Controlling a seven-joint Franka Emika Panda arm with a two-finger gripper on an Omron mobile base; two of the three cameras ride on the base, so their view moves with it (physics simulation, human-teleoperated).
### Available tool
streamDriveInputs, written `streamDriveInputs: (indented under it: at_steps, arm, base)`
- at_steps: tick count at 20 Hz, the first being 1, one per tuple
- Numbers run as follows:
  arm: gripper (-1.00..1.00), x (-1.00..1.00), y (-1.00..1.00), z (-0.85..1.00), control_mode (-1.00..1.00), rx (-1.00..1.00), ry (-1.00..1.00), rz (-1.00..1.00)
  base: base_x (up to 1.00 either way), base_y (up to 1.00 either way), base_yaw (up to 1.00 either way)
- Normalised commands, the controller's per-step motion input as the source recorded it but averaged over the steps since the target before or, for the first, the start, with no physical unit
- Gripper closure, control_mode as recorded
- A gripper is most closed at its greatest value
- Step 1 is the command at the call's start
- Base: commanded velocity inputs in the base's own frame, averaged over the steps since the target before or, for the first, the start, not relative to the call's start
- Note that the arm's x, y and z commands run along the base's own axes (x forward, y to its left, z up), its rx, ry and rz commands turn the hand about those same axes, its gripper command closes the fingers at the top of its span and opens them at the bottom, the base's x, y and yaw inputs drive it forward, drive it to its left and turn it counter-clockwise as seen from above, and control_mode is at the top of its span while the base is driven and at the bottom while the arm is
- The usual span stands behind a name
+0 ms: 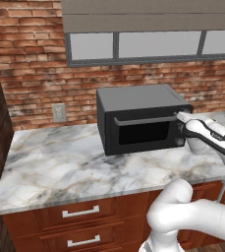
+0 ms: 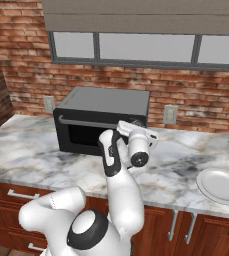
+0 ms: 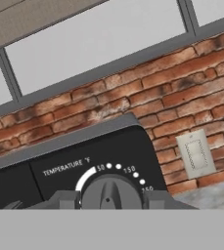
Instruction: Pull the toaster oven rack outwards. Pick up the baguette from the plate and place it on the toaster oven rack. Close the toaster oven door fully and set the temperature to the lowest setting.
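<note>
Grey and rigid, the temperature knob (image 3: 107, 194) sits at the top right corner of the toaster oven (image 1: 133, 106), whose door (image 1: 139, 129) is up. The gripper (image 3: 108, 199) brackets it, fingers just beside its sides; contact unclear. Likely stiff, small: pinch across its rim. Open countertop (image 2: 176, 170) lies rightward toward the plate (image 2: 223, 185).

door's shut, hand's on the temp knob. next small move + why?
Probably finish closing the gripper on the temperature knob, then turn it toward the low end of the dial. The fingers flank the knob, and the toaster oven door looks closed.
</note>
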Motion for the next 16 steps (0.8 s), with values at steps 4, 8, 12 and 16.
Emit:
streamDriveInputs:
  at_steps: [4, 8, 12, 16]
  arm:
    - [1.00, 0.01, -0.22, 0.00, -1.00, 0.14, 0.00, 0.05]
    - [1.00, 0.03, -0.16, 0.00, -1.00, 0.13, 0.00, 0.04]
    - [1.00, 0.12, -0.21, 0.00, -1.00, 0.09, 0.00, 0.04]
    - [1.00, 0.15, -0.39, 0.00, -1.00, 0.09, 0.00, 0.06]
  base:
    - [0.00, 0.00, 0.00]
    - [0.00, 0.00, 0.00]
    - [0.00, 0.00, 0.00]
    - [0.00, 0.00, 0.00]
